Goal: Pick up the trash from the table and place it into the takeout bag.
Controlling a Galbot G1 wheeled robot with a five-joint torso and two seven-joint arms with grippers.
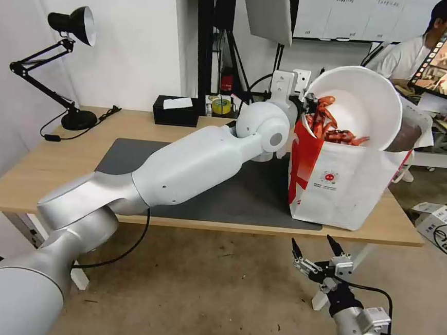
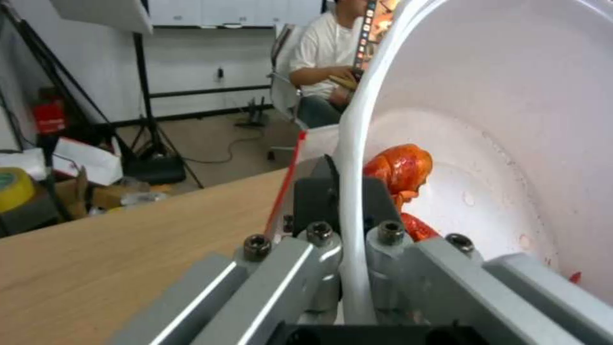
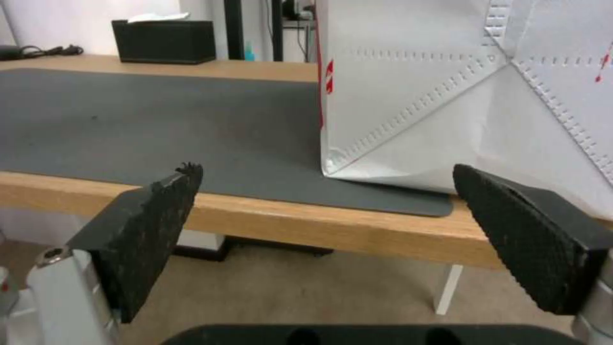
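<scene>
Our robot's body: white shells, silver joints, black fingertips

We see a left arm (image 1: 197, 168) of smooth glossy white shells with silver-grey joint housings, a round grey cap at the wrist joint, and a thin black cable looping beneath it. Our left gripper (image 2: 348, 249) is built of grey metal bars fixed with dark hex-socket screws. Our right gripper (image 1: 314, 252) has two pointed black fingers (image 3: 153, 225) with knurled, textured pads on silver mounts, above a black wrist collar, a grey forearm and black cabling.

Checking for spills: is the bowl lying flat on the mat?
No, the left claw holds the bowl tilted above the takeout bag.
</scene>
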